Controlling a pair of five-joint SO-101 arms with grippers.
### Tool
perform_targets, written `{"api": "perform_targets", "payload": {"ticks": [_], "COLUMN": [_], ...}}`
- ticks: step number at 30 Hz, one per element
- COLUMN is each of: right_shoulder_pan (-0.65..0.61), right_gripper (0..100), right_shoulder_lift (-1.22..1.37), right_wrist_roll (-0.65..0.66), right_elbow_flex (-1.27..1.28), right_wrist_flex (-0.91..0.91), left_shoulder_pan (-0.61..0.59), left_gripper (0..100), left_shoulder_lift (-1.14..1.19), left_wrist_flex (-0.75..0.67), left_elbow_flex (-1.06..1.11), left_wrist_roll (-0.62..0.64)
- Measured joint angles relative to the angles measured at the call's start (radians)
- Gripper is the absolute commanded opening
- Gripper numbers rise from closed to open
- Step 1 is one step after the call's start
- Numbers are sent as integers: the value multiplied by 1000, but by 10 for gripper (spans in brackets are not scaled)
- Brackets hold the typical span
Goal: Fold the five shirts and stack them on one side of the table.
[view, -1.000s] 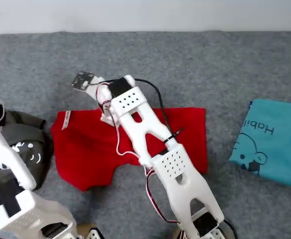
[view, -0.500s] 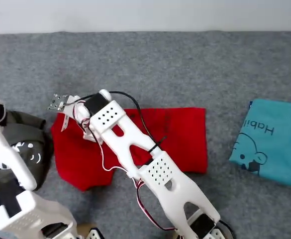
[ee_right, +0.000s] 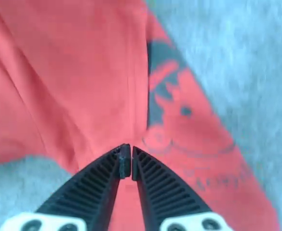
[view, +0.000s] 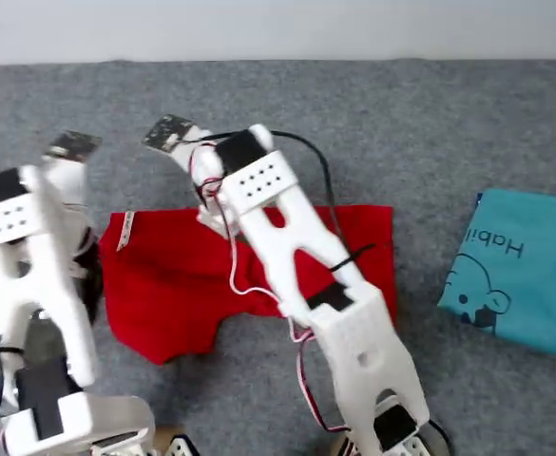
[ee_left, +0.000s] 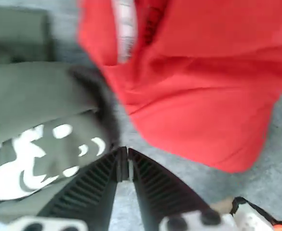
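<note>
Now: red shirt (view: 163, 285) spread flat mid-table (view: 401, 123), white neck label (view: 125, 228) at its left corner. Olive shirt (ee_left: 30, 106) just beside it on the left, teal shirt (view: 534, 275) well apart at right, with dark lettering.

Since half a second ago, the right arm has swung from the label corner back to the far edge. The left arm has come down over the olive shirt.

Right gripper (ee_right: 126, 161): jaws closed tip to tip over a dark print on the red cloth; any pinch unclear. Left gripper (ee_left: 124, 166): closed, empty, near the olive shirt's white print (ee_left: 15, 173).

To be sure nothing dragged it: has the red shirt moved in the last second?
No. In the high view the red shirt keeps the same gap to the teal shirt.
</note>
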Motion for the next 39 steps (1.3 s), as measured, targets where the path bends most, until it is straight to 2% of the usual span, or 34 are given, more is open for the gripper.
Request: {"api": "perform_targets", "payload": {"ticks": [5, 12, 19, 26, 33, 39], "right_shoulder_pan": [107, 239, 249, 252, 252, 252], "right_gripper": [15, 15, 15, 14, 14, 14], "right_shoulder_lift": [-87, -101, -101, -103, -137, -235], "right_wrist_roll": [-2, -2, -2, -2, -2, -2], "right_elbow_flex": [169, 195, 221, 302, 379, 485], "right_wrist_flex": [0, 0, 2, 2, 2, 2], "left_shoulder_pan": [71, 77, 89, 95, 95, 95], "left_gripper": [125, 123, 118, 27, 18, 6], "left_shoulder_lift": [0, 43, 140, 157, 144, 77], "left_wrist_flex": [-117, -261, -325, -338, -336, -252], "left_elbow_flex": [97, 147, 150, 150, 150, 155], "left_wrist_roll": [2, 2, 2, 2, 2, -55]}}
